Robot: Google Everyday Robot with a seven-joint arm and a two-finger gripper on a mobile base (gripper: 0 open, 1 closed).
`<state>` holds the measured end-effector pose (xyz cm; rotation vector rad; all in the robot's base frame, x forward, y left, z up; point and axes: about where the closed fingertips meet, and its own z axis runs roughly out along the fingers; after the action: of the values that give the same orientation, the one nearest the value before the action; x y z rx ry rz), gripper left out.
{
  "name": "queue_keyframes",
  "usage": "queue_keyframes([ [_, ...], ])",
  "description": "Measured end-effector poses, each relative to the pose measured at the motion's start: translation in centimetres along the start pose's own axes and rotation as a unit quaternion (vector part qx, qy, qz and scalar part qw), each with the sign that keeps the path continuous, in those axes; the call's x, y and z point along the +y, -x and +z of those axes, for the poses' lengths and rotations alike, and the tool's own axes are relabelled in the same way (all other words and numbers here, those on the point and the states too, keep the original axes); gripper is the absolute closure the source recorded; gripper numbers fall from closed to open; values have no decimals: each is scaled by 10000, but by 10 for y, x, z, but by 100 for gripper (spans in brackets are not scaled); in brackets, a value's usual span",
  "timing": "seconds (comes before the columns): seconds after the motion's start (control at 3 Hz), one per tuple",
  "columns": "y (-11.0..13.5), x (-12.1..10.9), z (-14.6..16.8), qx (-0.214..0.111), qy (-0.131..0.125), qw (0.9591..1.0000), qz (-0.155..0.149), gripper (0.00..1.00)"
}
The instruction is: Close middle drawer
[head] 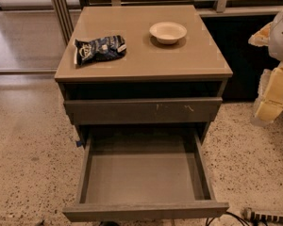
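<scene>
The middle drawer [144,210] of the grey-brown cabinet is pulled far out toward me. Its plain front is at the bottom of the view and its flat grey inside [141,175] holds nothing. Above it sits a drawer front with pale scratch marks [141,110], slightly out from the cabinet body. My gripper [272,95], pale yellow and white, hangs at the right edge of the view. It is beside the cabinet's upper right corner, well above and to the right of the open drawer, touching nothing.
On the cabinet top [141,60] lie a dark chip bag [99,50] at the left and a white bowl [168,32] at the back right. Speckled floor lies on both sides. Cables and a power strip [266,215] lie at the bottom right. A dark wall stands behind on the right.
</scene>
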<state>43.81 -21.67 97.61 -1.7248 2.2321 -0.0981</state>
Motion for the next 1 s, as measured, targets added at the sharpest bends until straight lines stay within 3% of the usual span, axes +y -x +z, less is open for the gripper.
queue_keyframes([
  [0.33, 0, 0, 0, 0, 1, 10000, 0, 0],
  [0.67, -6, 9, 30, -80, 203, 9997, 80, 0],
  [1.0, -12, 27, 93, -215, 733, 9970, 99, 0],
])
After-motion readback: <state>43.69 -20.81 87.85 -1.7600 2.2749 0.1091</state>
